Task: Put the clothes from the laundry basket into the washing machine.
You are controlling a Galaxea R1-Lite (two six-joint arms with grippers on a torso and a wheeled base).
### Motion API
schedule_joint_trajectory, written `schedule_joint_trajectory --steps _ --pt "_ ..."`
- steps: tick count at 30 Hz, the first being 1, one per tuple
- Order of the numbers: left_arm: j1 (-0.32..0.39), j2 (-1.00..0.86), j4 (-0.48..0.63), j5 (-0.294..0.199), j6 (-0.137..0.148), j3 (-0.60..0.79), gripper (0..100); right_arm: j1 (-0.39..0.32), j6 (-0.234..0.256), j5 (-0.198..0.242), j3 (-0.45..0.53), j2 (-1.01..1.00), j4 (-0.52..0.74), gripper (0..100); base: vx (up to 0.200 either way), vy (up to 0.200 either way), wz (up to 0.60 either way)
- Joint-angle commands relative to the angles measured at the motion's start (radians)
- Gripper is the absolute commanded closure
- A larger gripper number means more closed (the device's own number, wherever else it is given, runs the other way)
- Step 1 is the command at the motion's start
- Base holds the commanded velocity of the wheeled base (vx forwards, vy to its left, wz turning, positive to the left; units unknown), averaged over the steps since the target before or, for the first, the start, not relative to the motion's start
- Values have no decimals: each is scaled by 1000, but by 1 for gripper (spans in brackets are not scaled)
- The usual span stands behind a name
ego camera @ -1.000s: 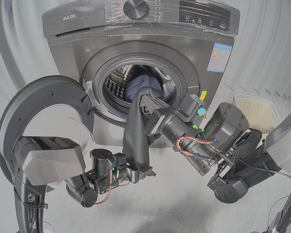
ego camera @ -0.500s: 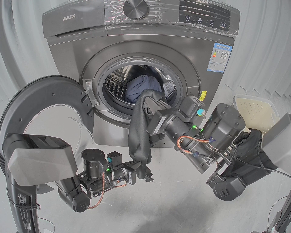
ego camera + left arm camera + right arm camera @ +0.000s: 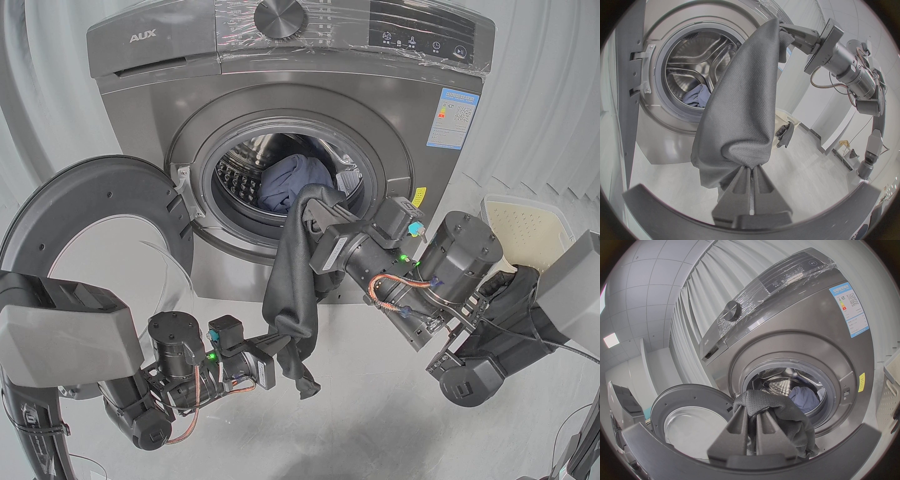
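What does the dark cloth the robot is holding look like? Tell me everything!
The dark cloth is charcoal grey, soft-looking fabric with tiny dimples all over. It hangs as one long, folded drape outside the washing machine, in front of its open round door hole. The right hand pinches its top end up by the opening, and the left hand pinches it lower down. A short loose tail dangles below the left hand, above the floor. It does not look inside the drum yet.

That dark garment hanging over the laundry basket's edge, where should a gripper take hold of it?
Pinch the bunched fold at the top of the dark garment, where it crosses the laundry basket rim, coming down from above. The rest hangs limp down the basket's outer side, likely offering little to close on.
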Motion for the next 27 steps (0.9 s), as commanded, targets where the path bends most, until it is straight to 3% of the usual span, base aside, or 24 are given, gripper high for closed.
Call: schedule_joint_trajectory --steps 1,4,5,20,27 --pt "-9 -7 2 7 -2 12 100 -1 -1 0 0 2 0 100 0 0 0" --pt "-7 50 2 7 1 7 100 4 -1 0 0 2 -1 100 0 0 0" --pt "-6 65 2 4 1 5 0 4 -1 0 0 2 -1 100 0 0 0" --pt "1 206 6 8 -3 -122 0 16 -3 0 -20 1 6 100 0 0 0" --pt "25 268 8 37 1 -214 0 16 -6 0 -18 -1 6 100 0 0 0"
